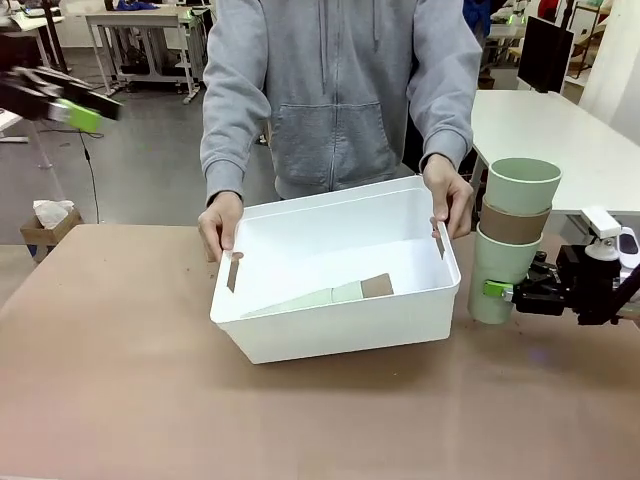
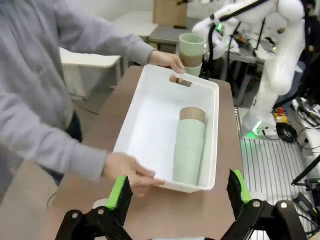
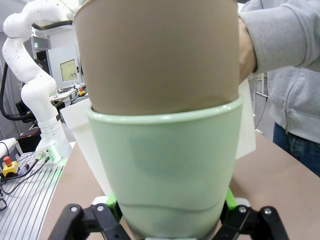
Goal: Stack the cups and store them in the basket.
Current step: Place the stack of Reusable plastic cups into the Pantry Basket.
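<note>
We see a stack of three cups [image 1: 512, 238], green, brown, green, upright beside the basket's right end, the bottom cup clamped between the right gripper's [image 1: 497, 291] fingers. Another stack of cups [image 2: 189, 147] lies on its side in the white basket [image 1: 300, 335], green with a brown one at the end; we cannot count them surely. A person's hands [image 1: 221, 226] hold the basket's short sides and tilt it over the table [image 1: 120, 400]. The left gripper [image 2: 177, 192], jaws spread wide and empty, hangs high off to the left of the basket.

Grey floor [image 1: 130, 170] — white tables [image 1: 560, 130] behind
</note>
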`<state>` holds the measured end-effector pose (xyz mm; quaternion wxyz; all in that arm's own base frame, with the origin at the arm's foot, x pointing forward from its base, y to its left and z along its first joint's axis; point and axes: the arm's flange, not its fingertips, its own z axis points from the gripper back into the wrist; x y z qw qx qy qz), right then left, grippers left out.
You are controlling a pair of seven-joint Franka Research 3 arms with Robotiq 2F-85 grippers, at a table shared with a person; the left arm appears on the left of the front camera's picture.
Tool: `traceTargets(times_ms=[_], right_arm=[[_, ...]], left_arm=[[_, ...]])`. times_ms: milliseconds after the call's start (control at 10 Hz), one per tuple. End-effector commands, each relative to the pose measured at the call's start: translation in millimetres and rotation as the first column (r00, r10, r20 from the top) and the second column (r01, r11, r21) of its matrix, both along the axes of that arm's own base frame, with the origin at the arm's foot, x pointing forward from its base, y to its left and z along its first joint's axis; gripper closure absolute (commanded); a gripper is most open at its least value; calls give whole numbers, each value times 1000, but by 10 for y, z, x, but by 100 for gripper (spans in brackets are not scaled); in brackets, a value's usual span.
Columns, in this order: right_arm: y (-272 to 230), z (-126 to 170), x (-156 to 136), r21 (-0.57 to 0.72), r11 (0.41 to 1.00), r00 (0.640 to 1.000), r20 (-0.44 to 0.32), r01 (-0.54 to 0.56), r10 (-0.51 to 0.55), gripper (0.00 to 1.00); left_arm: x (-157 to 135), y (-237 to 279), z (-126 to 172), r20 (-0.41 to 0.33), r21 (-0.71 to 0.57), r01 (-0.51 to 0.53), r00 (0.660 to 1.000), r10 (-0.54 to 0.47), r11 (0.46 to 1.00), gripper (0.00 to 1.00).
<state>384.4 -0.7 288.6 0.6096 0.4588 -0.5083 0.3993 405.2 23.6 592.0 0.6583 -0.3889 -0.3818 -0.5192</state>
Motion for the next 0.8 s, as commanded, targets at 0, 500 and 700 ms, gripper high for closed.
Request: traceTargets(times_ms=[0,500,700], right_arm=[[13,46,11,0,1000,1000,17,-1,1,14],[13,46,11,0,1000,1000,17,-1,1,14],[13,46,11,0,1000,1000,17,-1,1,14]], left_arm=[[-52,196,-49,43,20,-4,999,3,1000,0],[-110,403,-167,53,61,-12,999,9,998,0],[-110,403,-167,53,61,-12,999,9,998,0]])
